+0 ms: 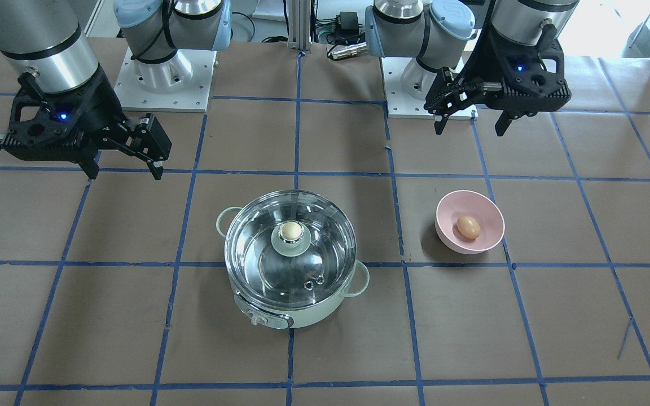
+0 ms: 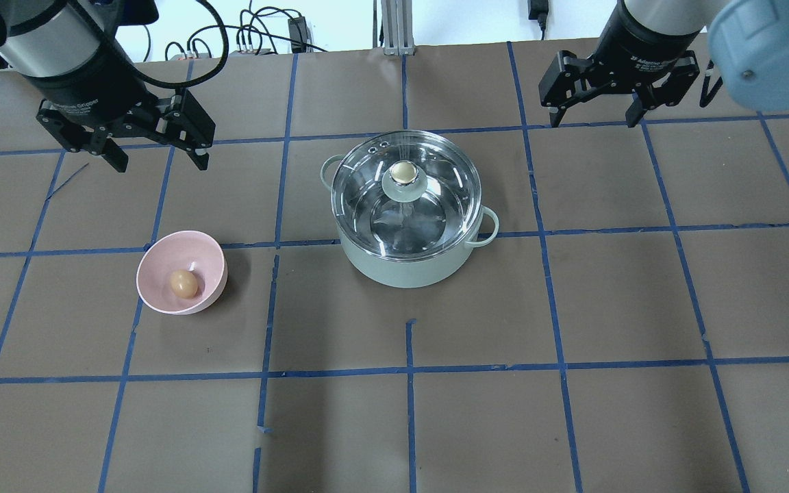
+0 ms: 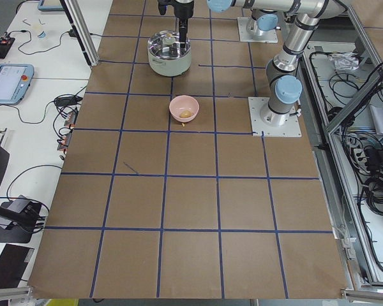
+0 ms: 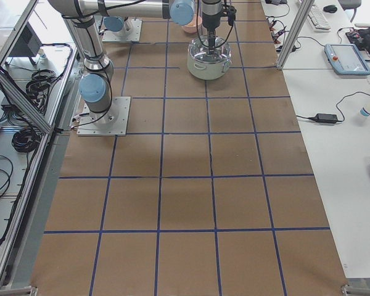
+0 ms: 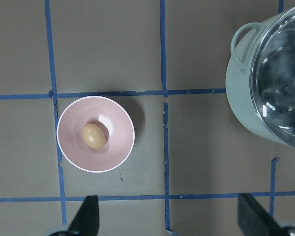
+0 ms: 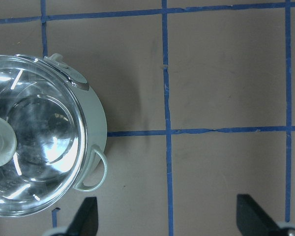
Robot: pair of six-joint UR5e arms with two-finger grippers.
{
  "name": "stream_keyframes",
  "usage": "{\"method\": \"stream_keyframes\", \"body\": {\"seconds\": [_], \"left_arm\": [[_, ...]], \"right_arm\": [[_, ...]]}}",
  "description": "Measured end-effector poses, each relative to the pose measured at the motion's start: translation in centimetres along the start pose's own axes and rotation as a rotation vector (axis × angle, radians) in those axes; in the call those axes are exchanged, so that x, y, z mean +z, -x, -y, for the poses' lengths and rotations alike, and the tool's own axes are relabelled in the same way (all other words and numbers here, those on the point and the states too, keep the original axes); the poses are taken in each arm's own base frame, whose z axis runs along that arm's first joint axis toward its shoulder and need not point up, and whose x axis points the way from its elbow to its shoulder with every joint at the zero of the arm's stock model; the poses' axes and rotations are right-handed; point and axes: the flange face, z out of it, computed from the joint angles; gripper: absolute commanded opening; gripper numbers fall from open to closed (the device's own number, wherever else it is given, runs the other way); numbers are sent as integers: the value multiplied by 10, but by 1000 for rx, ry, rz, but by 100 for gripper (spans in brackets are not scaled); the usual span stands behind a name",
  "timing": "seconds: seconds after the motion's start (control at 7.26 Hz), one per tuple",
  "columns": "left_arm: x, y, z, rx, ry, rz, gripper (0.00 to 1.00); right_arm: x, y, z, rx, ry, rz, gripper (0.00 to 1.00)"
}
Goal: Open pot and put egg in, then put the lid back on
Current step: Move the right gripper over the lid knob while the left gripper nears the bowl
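From this end I have the table (image 4: 185, 203) running away from me, brown sheets crossed by blue tape. The pot (image 4: 208, 66) stands at the far end with its lid (image 4: 208, 49) on. The right gripper (image 4: 213, 34) hangs in front of the pot from here, overlapping the lid; I can't make out its jaws at this size. The right arm's base (image 4: 103, 114) sits near on the left, and the left arm's base (image 4: 118, 28) is farther back. A pink bowl (image 4: 190, 26) peeks out beyond the pot. On the white desk to the right lie a pendant (image 4: 344, 59) and a power brick (image 4: 326, 117).
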Motion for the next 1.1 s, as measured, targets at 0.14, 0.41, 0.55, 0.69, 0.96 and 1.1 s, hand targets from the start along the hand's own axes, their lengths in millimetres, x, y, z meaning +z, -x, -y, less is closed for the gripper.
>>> {"method": "stream_keyframes", "body": {"seconds": [0.14, 0.41, 0.55, 0.69, 0.96, 1.1], "left_arm": [[1, 0, -1, 1, 2, 0, 100], [2, 0, -3, 5, 4, 0, 100], [1, 1, -7, 9, 2, 4, 100], [1, 2, -10, 11, 2, 8, 100], [4, 3, -9, 13, 11, 9, 100], [8, 4, -6, 13, 18, 9, 100]], "right_arm": [[0, 0, -1, 0, 2, 0, 100], [2, 1, -2, -7, 5, -1, 100], [2, 1, -2, -10, 4, 0, 100], [3, 2, -2, -13, 2, 4, 97], [7, 7, 1, 0, -20, 14, 96], [9, 13, 5, 20, -42, 18, 96]]}}
